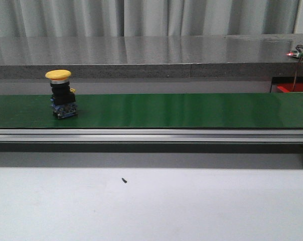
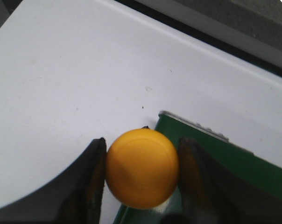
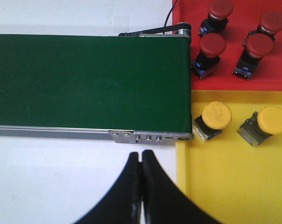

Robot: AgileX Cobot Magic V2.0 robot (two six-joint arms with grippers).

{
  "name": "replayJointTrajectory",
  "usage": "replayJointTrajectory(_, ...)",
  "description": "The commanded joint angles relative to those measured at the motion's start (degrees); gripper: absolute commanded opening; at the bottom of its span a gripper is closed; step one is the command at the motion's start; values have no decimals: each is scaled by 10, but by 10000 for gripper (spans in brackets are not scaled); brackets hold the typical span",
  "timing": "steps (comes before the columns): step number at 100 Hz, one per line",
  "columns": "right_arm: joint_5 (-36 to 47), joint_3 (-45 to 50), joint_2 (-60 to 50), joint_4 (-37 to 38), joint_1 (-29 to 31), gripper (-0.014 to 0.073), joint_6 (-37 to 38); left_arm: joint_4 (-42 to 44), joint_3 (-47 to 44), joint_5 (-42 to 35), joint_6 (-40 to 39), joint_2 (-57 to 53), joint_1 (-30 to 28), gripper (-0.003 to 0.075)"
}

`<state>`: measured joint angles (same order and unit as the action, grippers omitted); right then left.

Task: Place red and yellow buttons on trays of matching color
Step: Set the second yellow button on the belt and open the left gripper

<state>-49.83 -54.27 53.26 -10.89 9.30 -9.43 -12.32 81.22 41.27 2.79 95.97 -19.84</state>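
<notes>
A: Where is the yellow button (image 1: pixel 61 94)?

B: In the front view it stands upright on the green belt (image 1: pixel 191 110), near the belt's left end, yellow cap on top, black and blue body below.

A: Is the left gripper (image 2: pixel 142 170) holding it?

B: In the left wrist view a yellow cap sits between the two fingers (image 2: pixel 92 179), which lie right against its sides. So the grip looks closed on another yellow button, at the end of the belt, with the white table (image 2: pixel 61 70) around it. The gripper does not show in the front view.

A: And the right gripper (image 3: pixel 141 161)?

B: Its fingers are pressed together with nothing between them. It hangs over the white table just beside the belt's other end and the edge of the yellow tray (image 3: pixel 234 186).

A: What lies in the trays?

B: Two yellow buttons (image 3: pixel 213 120) in the yellow tray, lying tilted, well apart from each other. The red tray (image 3: pixel 276 74) beside it has four red buttons (image 3: pixel 210 52), in two pairs.
</notes>
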Motion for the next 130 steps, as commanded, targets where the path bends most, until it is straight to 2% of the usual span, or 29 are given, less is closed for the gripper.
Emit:
replayJointTrajectory(1,29,-14,-9,-9,0,-106,-6,-5,19,23,25,-50,10,78)
replayJointTrajectory(25,29,-14,-9,-9,0,-106,-6,5,19,88,58,-66,64,78)
replayJointTrajectory(49,29,-14,-9,-9,0,-106,-6,21,18,87,58,-47,136,78)
replayJointTrajectory(94,29,-14,-9,-9,0,-106,-6,19,18,82,58,1,146,81)
replayJointTrajectory(113,29,-14,-9,-9,0,-106,-6,19,18,82,58,1,146,146)
replayJointTrajectory(125,29,-14,-9,-9,0,-106,-6,19,18,82,58,1,146,246)
replayJointTrajectory(130,29,-14,-9,-9,0,-106,-6,19,18,82,58,1,146,310)
